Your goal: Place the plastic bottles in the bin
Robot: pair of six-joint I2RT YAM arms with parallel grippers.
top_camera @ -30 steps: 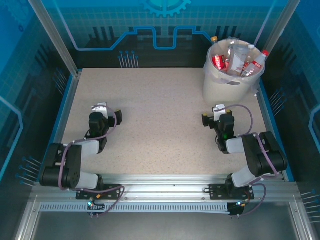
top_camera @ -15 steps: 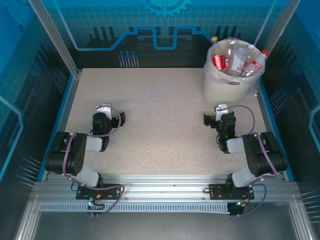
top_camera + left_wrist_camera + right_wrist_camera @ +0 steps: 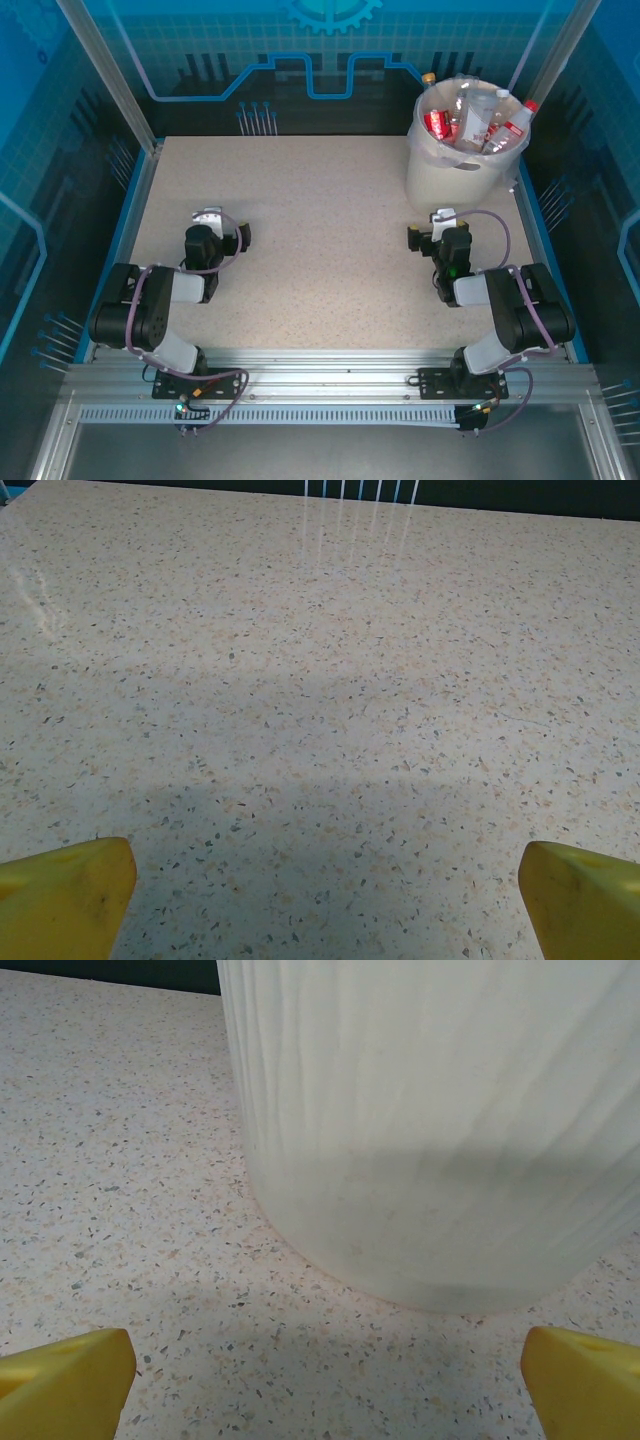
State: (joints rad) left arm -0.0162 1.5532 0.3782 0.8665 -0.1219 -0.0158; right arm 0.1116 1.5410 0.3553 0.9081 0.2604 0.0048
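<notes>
from overhead you have the bin [image 3: 440,175] standing in the 2 o'clock corner of the table [image 3: 320,200]. it is cream-white, with a thin clear liner [image 3: 462,82] crinkled over its rim. looking down into it, you can see the plastic bottles [image 3: 470,120] heaped inside. they have red labels and clear bodies, with a red cap poking up at the bin's 3 o'clock rim and a yellowish cap at its 11 o'clock rim. the pile is too tangled to count.

the left gripper [image 3: 207,218] sits at about 9 o'clock from the table's middle and the right gripper [image 3: 440,222] at about 3 o'clock. the bin stands just beyond the right one toward 12 to 1 o'clock, near it but apart. from up there the jaws are too small to judge.

the wrist cameras settle that for you. on the left wrist, the yellow fingers [image 3: 60,895] sit out at the bottom corners, spread wide and released. between them is speckled table running to a dark edge at 12 o'clock. on the right wrist, the fingers [image 3: 585,1380] are just as wide apart and grasp nothing. ahead at 12 to 1 o'clock the bin's faintly ribbed wall rises, its foot resting on the table and a shadow across its lower part. you read the ribbing and the foot from the wrist, and the rim and the bottles from overhead.
</notes>
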